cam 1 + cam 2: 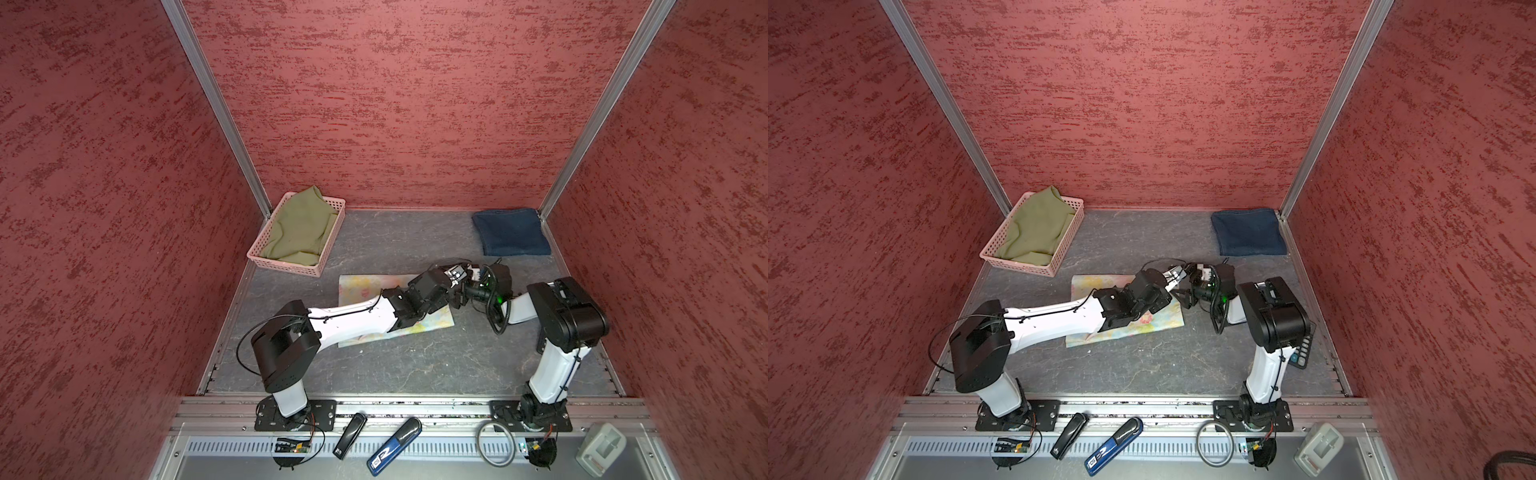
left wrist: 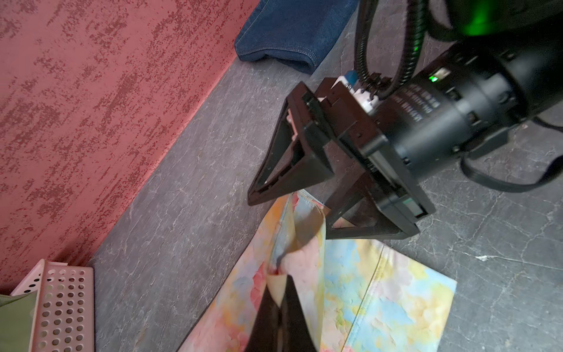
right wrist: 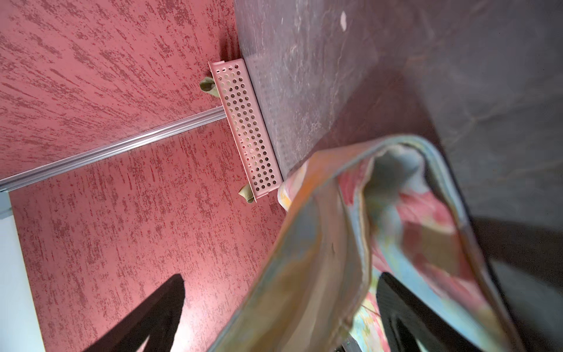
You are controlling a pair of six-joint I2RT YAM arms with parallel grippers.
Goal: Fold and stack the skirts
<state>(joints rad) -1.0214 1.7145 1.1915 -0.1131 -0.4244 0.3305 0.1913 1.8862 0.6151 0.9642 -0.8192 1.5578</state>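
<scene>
The pastel flowered skirt (image 1: 357, 286) (image 1: 1154, 322) lies mid-table, partly under my left arm. My left gripper (image 2: 281, 292) (image 1: 457, 275) (image 1: 1177, 276) is shut on a raised fold of it (image 2: 304, 243). My right gripper (image 3: 274, 304) (image 2: 292, 211) (image 1: 459, 297) (image 1: 1183, 297) is open, with that lifted fold (image 3: 396, 213) hanging between its fingers. The folded denim skirt (image 1: 511, 232) (image 1: 1248, 232) (image 2: 289, 27) lies in the back right corner. Crumpled in the pink basket (image 1: 286, 264) (image 1: 1017, 264) at the back left is the olive skirt (image 1: 299, 226) (image 1: 1038, 228).
Red walls close the table on three sides. The basket's perforated wall (image 3: 246, 128) (image 2: 61, 304) shows in both wrist views. On the front ledge lie a black stapler (image 1: 351, 434), a blue tool (image 1: 395, 446), a cable ring (image 1: 494, 442) and a grey device (image 1: 600, 446).
</scene>
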